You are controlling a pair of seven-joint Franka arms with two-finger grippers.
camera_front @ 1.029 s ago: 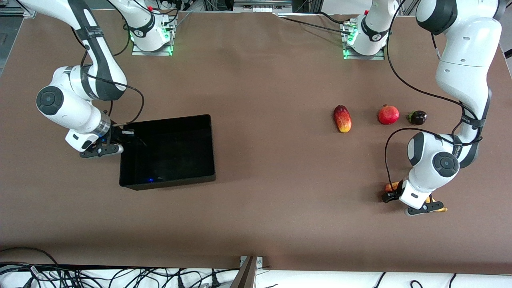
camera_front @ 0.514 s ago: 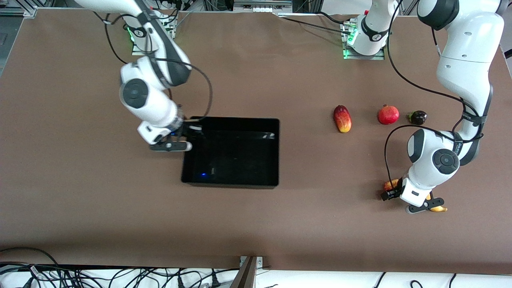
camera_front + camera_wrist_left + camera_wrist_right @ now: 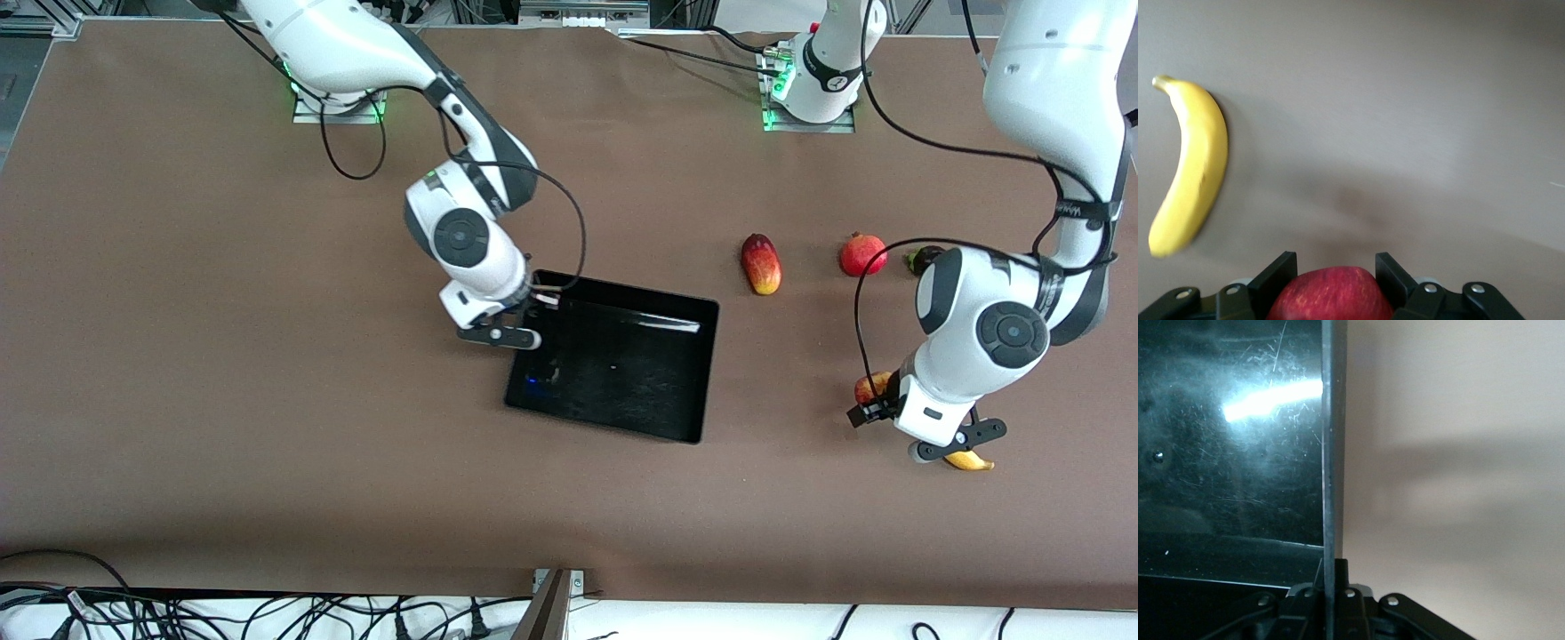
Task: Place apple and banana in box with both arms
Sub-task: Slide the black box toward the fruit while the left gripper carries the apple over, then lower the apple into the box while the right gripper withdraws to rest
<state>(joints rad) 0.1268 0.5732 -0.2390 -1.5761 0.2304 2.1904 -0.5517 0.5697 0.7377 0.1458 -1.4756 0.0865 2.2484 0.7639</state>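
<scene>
The black box [image 3: 622,373] hangs tilted near the table's middle. My right gripper [image 3: 536,305] is shut on the box's wall at the corner toward the right arm's end; in the right wrist view the thin wall [image 3: 1333,453] runs between the shut jaws of the gripper [image 3: 1335,587]. My left gripper [image 3: 876,400] is shut on the red apple [image 3: 867,386] and holds it a little above the table; the apple [image 3: 1331,297] sits between the fingers [image 3: 1275,277]. The yellow banana [image 3: 971,460] lies on the table, half hidden under the left wrist, and shows whole in the left wrist view [image 3: 1191,167].
A red-yellow mango [image 3: 761,264], a red pomegranate [image 3: 863,254] and a small dark fruit [image 3: 921,259] lie in a row, farther from the front camera than the apple. The left arm's forearm partly covers the dark fruit.
My right gripper has carried the box over the table toward the left arm's end, turning it. My left gripper has risen with the apple in it; the banana stayed put.
</scene>
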